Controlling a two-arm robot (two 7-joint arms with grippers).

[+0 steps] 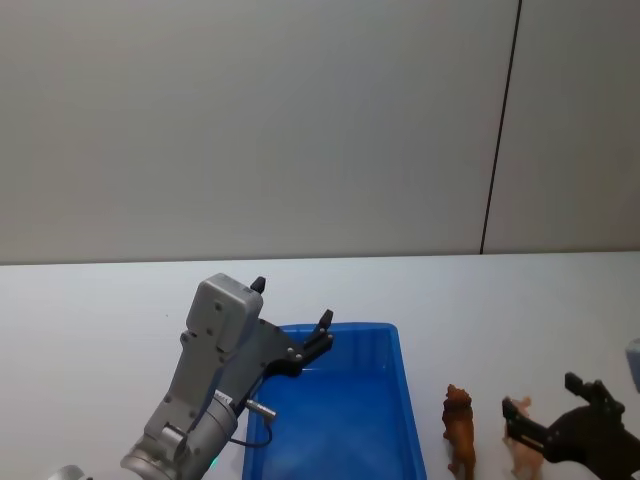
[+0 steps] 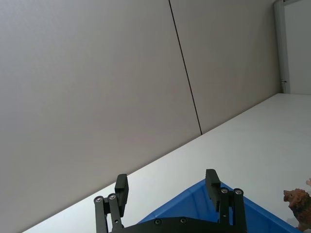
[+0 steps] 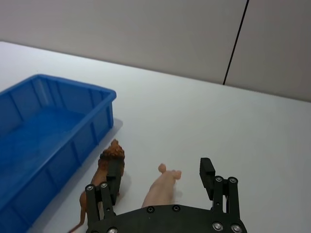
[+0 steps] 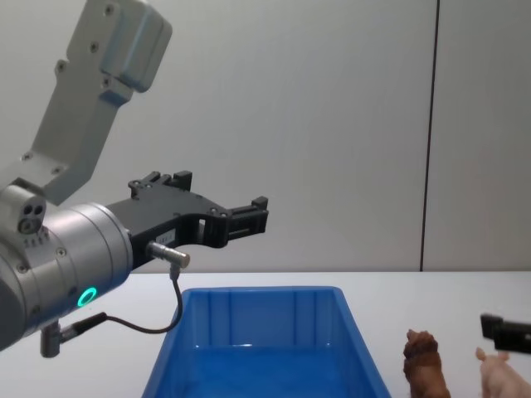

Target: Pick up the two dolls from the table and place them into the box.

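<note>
The blue box [image 1: 395, 400] stands on the white table [image 1: 100, 320] in front of me. My left gripper [image 1: 292, 302] hangs open and empty above the box's far left corner [image 2: 206, 201]; its open jaws also show in the left wrist view [image 2: 166, 179] and the chest view [image 4: 236, 207]. To the right of the box stand the two dolls: a brown lion [image 1: 460, 428] and a pale pink pig [image 1: 524, 452]. My right gripper [image 3: 160, 170] is open low over the table, its fingers on either side of the pig [image 3: 160, 189], not closed on it. The lion [image 3: 115, 154] stands just outside one finger.
A grey wall with a dark vertical seam [image 1: 500, 130] runs behind the table. The tabletop stretches bare to the left of the box and beyond the dolls. The box interior [image 3: 39, 131] holds nothing.
</note>
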